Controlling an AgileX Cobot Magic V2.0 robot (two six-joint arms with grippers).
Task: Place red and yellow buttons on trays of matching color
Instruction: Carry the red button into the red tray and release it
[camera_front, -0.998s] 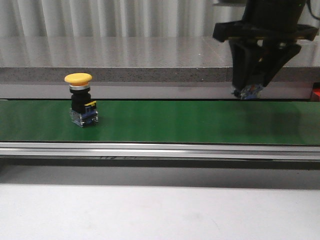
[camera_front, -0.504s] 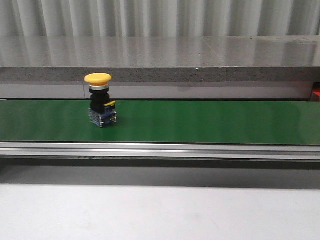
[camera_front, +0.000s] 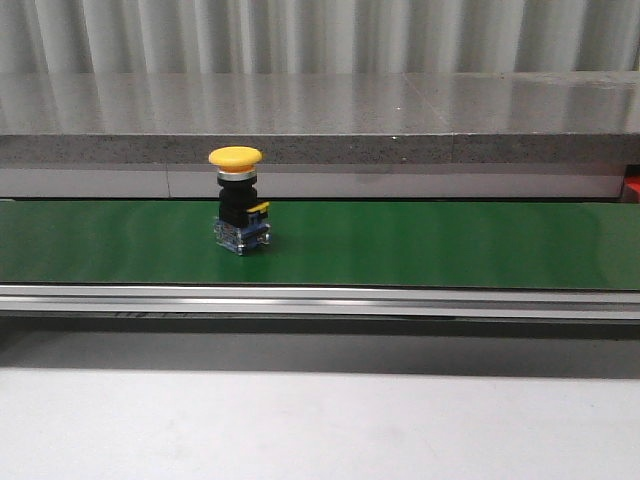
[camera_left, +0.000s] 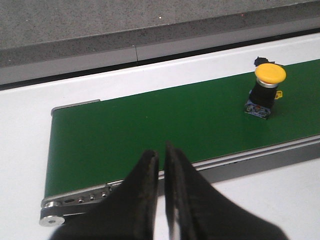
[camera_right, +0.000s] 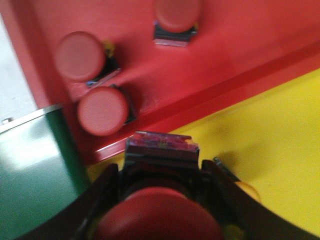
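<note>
On the green conveyor belt (camera_front: 420, 245) a yellow-capped push button with black body (camera_front: 240, 200) stands upright. Near the belt's end, the left claw (camera_left: 161, 165) is nearly closed, empty. Beside the belt's other end, the right claw (camera_right: 160, 200) grips a red-capped push button (camera_right: 160, 225) above the red tray (camera_right: 240, 40) and yellow tray (camera_right: 280, 150).

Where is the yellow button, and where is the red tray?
yellow button (camera_front: 235, 156), front view, on its domed cap.
red tray (camera_right: 240, 30), right wrist view, on a bare patch of its floor.

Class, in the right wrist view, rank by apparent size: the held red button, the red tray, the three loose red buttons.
1. red tray
2. held red button, enlarged by nearness to the camera
3. three loose red buttons, roughly alike; one is cropped
</note>
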